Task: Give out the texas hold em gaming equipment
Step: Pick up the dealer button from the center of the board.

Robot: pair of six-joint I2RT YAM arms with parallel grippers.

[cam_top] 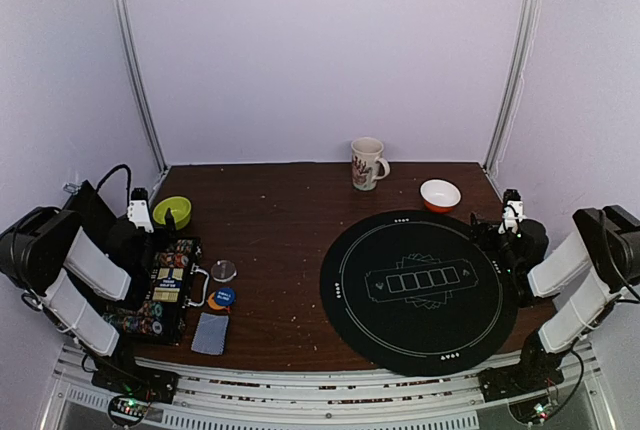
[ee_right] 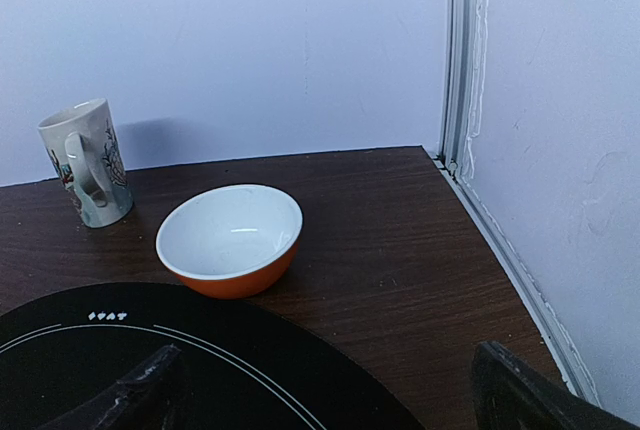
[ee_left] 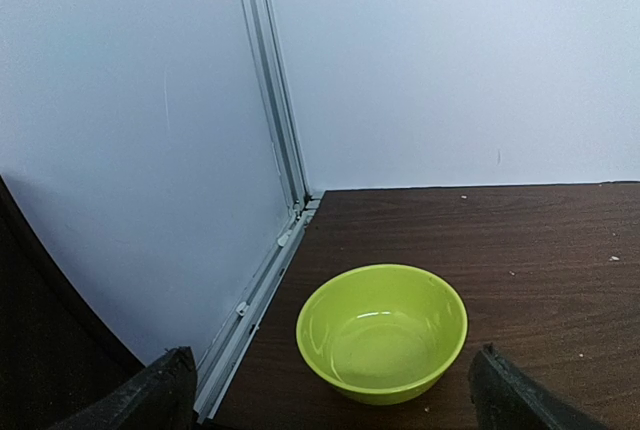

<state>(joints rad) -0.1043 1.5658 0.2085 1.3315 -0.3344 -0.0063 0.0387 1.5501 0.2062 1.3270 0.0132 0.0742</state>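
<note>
A stack of grey-blue-backed cards (cam_top: 210, 333) lies near the front left edge. Beside it are a clear-grey button (cam_top: 224, 270), a blue button (cam_top: 225, 295) and an orange button (cam_top: 213, 302). An open black case (cam_top: 160, 290) holds rows of poker chips (cam_top: 174, 253). A round black poker mat (cam_top: 418, 290) lies at the right. My left gripper (cam_top: 143, 210) is open and empty, just short of a green bowl (ee_left: 382, 333). My right gripper (cam_top: 511, 210) is open and empty over the mat's far right edge (ee_right: 200, 370).
A white patterned mug (cam_top: 367, 163) stands at the back centre and also shows in the right wrist view (ee_right: 85, 163). An orange bowl with a white inside (ee_right: 230, 238) sits just beyond the mat. Enclosure walls and metal rails (ee_left: 270, 140) close in both back corners.
</note>
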